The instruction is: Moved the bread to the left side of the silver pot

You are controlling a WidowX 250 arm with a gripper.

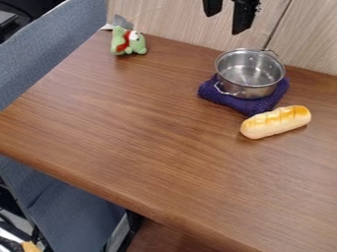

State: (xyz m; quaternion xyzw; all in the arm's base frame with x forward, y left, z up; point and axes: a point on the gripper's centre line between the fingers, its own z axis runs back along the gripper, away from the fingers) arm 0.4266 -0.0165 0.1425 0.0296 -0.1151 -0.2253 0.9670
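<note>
A green plush toy sits at the wooden table's far edge. Rightward, the black gripper hangs spread open, empty. Next, a silver pot rests on purple cloth; the bread lies just in front, slightly right.

- Tabletop was brown woodgrain.
- Pale woodgrain panel stood behind it.
- Blue-grey fabric surface ran along the left, more showed below.
- Black support sat under near edge.
</note>
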